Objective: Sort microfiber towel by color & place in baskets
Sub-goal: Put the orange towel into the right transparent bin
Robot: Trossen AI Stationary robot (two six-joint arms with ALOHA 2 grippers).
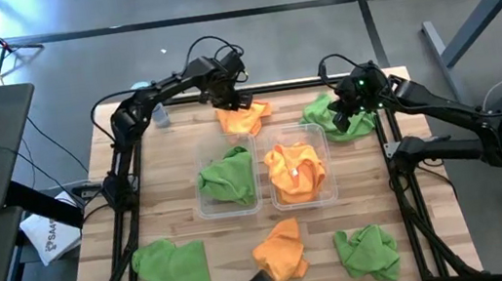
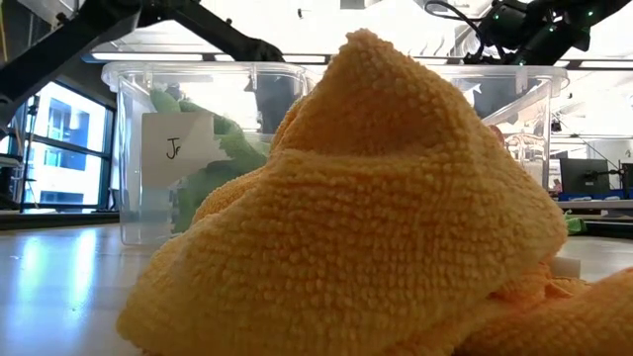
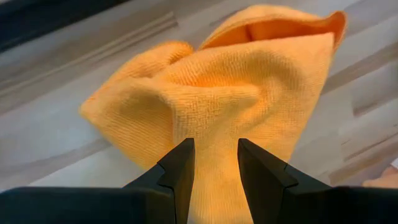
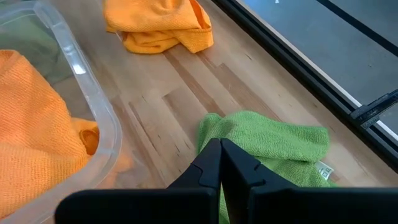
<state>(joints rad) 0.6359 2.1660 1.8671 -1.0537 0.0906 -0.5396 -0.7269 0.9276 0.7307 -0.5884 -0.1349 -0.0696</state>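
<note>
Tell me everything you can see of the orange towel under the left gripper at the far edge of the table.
The orange towel is a plain, fuzzy microfiber cloth, crumpled into soft folds with one corner curled up, lying on the wooden table at its far side, just outside the basket holding orange towels. The left gripper sits right over it with its fingers slightly apart; whether they pinch the cloth cannot be told. Nothing else touches it.
</note>
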